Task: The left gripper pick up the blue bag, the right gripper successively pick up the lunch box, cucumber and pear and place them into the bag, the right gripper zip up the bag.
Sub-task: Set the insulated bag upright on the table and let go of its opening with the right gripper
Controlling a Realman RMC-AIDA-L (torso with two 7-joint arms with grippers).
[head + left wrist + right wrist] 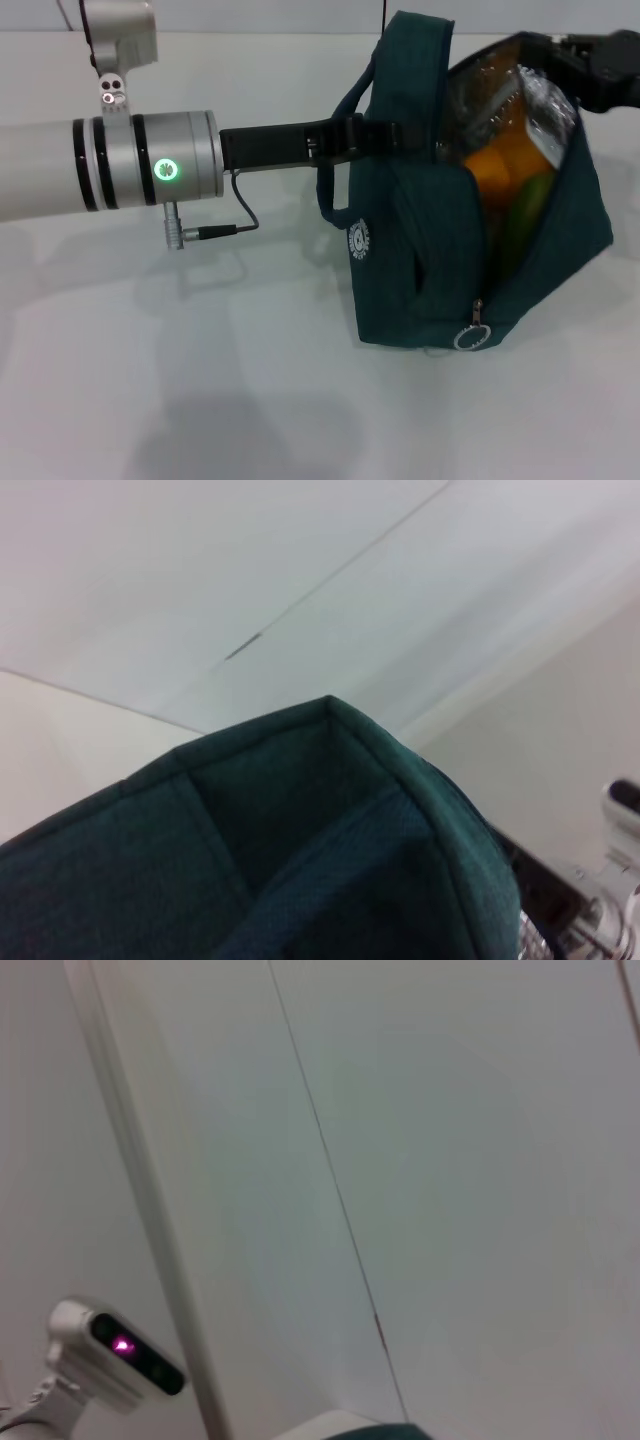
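Clamped tight, left gripper (385, 135) jaws, on the blue bag (405, 260) side near a handle, holding it up on the white table (200, 380). Right gripper (600, 65) at the bag's far top edge, jaws closed on it. Head view alone shows pear (495, 170) and cucumber (525, 215) inside against silver lining; left wrist view only teal cloth.

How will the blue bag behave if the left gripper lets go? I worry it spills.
The blue bag is soft fabric, so it would probably sag. It holds items and gapes unzipped, so contents might shift. The left gripper apparently holds it upright at its top.
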